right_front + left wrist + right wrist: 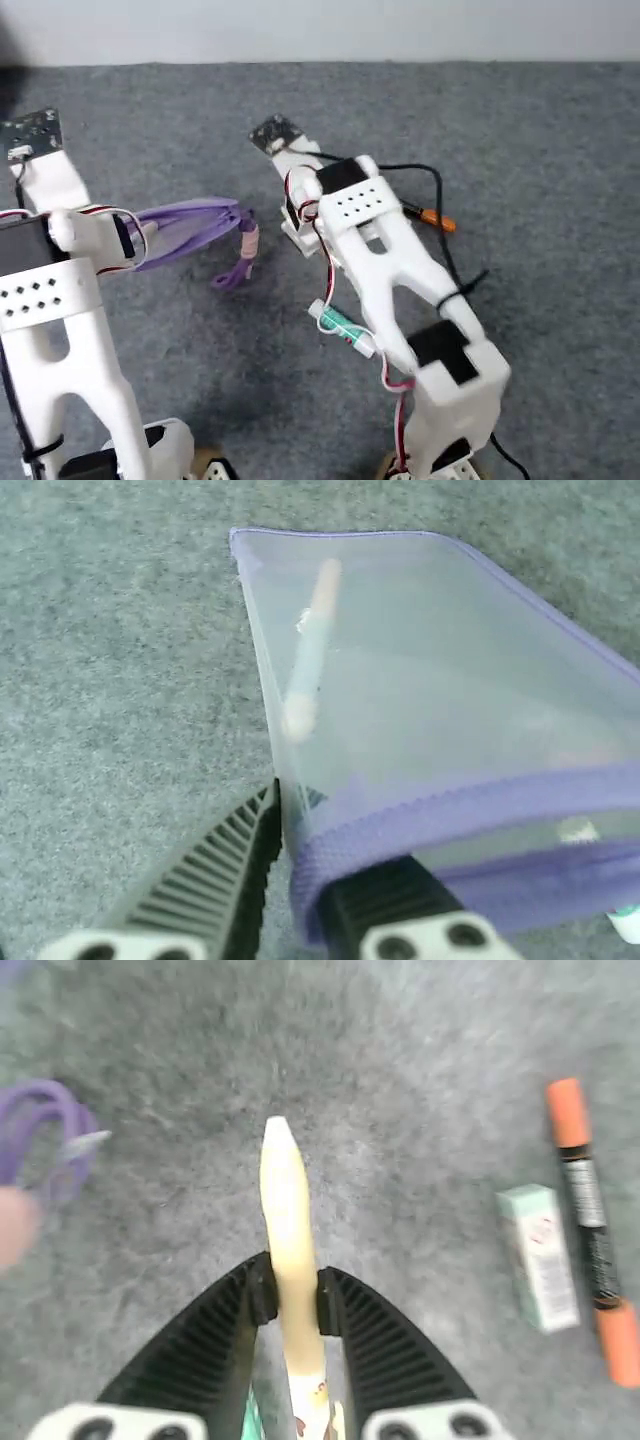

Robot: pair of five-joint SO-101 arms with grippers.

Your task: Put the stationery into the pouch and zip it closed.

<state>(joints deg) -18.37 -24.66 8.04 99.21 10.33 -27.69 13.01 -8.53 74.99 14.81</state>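
Note:
My left gripper (295,850) is shut on one edge of the clear pouch (430,700), which has a purple zip band. It holds the pouch (190,222) above the carpet at the left, and a pale pen (310,650) shows through the pouch's wall. My right gripper (293,1290) is shut on a cream pen-like stick (285,1200) that points forward past the fingertips. That gripper (300,220) hangs mid-table, to the right of the pouch's end. An orange marker (590,1230) and a mint box (540,1255) lie side by side on the carpet.
A purple loop with a grey tip (45,1140) and a pink piece (248,238) lie between the pouch and the right gripper. A teal and white item (345,328) lies beside the right arm. The orange marker (435,218) is right of that arm. Grey carpet (540,150) covers the table.

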